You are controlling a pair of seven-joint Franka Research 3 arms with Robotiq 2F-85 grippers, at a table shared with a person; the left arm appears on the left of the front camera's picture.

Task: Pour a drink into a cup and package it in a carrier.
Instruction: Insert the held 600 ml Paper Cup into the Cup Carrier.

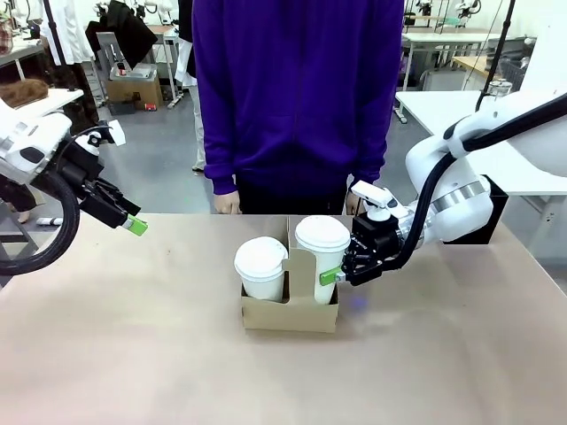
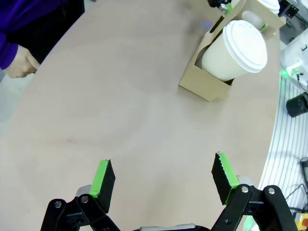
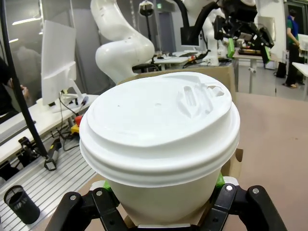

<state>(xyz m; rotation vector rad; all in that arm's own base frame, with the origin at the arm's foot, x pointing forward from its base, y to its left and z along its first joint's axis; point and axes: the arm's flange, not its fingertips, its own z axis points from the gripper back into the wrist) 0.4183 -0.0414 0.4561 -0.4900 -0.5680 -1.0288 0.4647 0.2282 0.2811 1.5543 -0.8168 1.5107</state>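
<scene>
Across the table in the front view, we see our right gripper [image 1: 335, 275] clamped on the lidded cup [image 1: 322, 257], which stands upright in the right pocket of the carrier [image 1: 290, 313] beside a second cup [image 1: 260, 267], while our left gripper [image 1: 131, 222] hangs well apart to the left. From the left wrist, our fingers [image 2: 103, 179] gape wide over bare table [image 2: 120, 120], the carrier far ahead. From the right wrist, the cup sits straight between our jaws, long axis vertical, so we judge lowering it the rest of the way into the pocket comes next.

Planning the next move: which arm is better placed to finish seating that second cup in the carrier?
Right. The right gripper is shut on the cup at the carrier; the left gripper hangs open, far off.
</scene>
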